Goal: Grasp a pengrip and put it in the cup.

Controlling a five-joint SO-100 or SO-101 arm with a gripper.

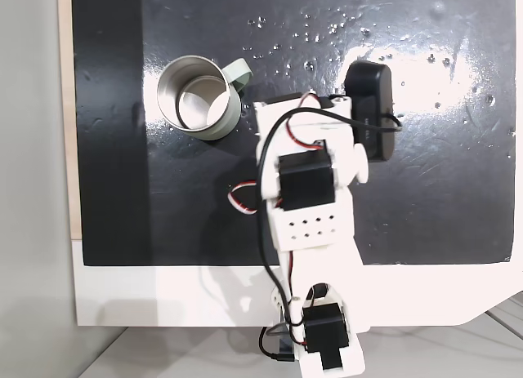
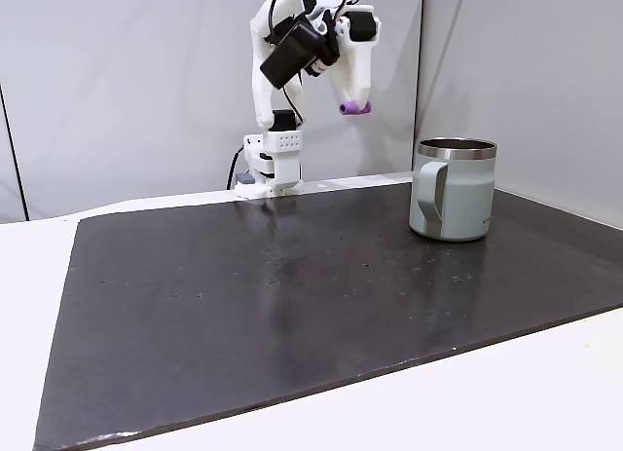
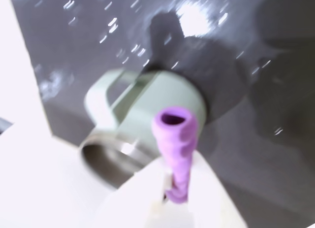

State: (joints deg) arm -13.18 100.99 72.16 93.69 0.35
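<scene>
The pengrip (image 2: 354, 108) is a small light-purple ribbed tube, held high in the air by my gripper (image 2: 355, 107), which is shut on it. In the wrist view the pengrip (image 3: 175, 139) sticks out from between my white fingers (image 3: 206, 188), with the cup (image 3: 147, 119) blurred below and behind it. The cup (image 2: 452, 189) is a pale grey-green mug with a silver inside and a side handle; it stands upright on the black mat, to the right of the gripper in that fixed view. From above, the cup (image 1: 198, 97) sits left of the arm.
The black mat (image 2: 292, 305) covers most of the white table (image 1: 163, 296). The arm's base (image 2: 274, 164) stands at the mat's far edge. A grey wall is close behind the base.
</scene>
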